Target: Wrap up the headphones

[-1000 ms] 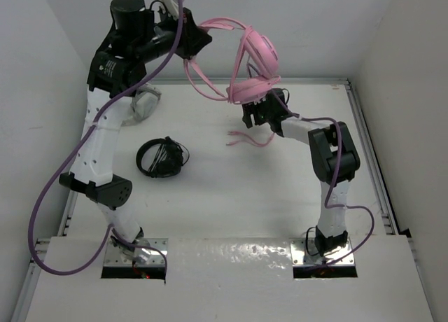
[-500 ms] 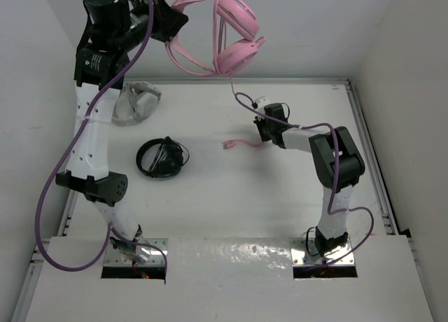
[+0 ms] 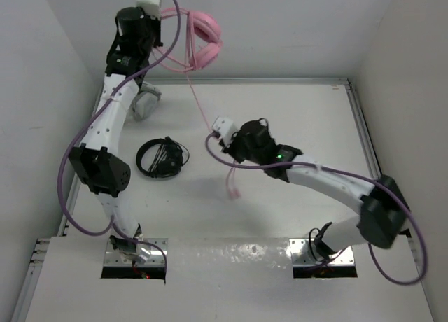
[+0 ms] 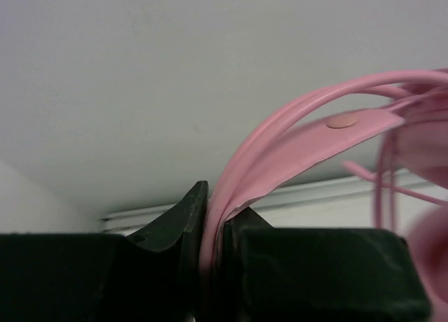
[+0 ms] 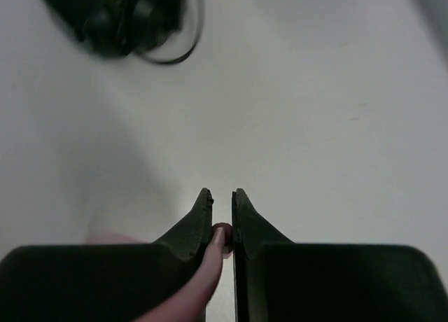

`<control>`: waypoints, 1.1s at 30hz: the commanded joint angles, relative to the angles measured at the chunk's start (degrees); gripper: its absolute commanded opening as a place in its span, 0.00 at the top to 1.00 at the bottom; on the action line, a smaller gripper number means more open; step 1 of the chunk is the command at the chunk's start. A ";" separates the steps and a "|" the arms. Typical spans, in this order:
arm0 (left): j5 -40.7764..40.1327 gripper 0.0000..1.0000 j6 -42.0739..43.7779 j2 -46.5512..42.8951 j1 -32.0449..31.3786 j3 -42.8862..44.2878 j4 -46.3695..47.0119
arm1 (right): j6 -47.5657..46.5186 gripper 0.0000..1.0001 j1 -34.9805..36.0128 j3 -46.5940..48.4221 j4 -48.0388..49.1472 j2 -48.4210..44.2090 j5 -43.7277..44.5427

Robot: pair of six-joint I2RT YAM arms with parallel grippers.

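Note:
The pink headphones [image 3: 201,43] hang high at the back left, with my left gripper [image 3: 162,24] shut on their thin headband [image 4: 308,122]. In the left wrist view the jaws [image 4: 213,220] pinch the pink band flat between them. The long pink cable [image 3: 199,101] runs down from the earcups to my right gripper [image 3: 218,144] above the middle of the table. That gripper is shut on the cable [image 5: 218,241]. The cable's free end [image 3: 233,190] dangles below it towards the table.
Black headphones [image 3: 162,157] lie on the table left of the right gripper and show at the top left of the right wrist view [image 5: 119,14]. White-grey headphones [image 3: 143,101] sit at the back left beside the left arm. White walls close in the table.
My right gripper has shut on the cable and carried it left and nearer, over the table's middle. The left arm has swung the headphones left and further back.

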 commanded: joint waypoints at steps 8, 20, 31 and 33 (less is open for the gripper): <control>-9.15 1.00 36.01 -5.64 -4.48 -18.85 25.85 | -11.14 1.00 -3.29 9.94 5.86 -22.58 19.74; -2.99 1.00 37.53 -14.35 -18.65 -28.26 -0.78 | -7.36 1.00 -16.65 41.25 -3.27 -3.51 12.75; 18.44 1.00 25.76 -19.09 -19.61 -24.23 -21.70 | -0.34 1.00 -32.56 62.52 -12.41 15.21 10.74; 23.45 1.00 22.52 -19.71 -19.70 -21.68 -24.16 | 1.41 1.00 -34.49 62.28 -13.29 17.24 7.50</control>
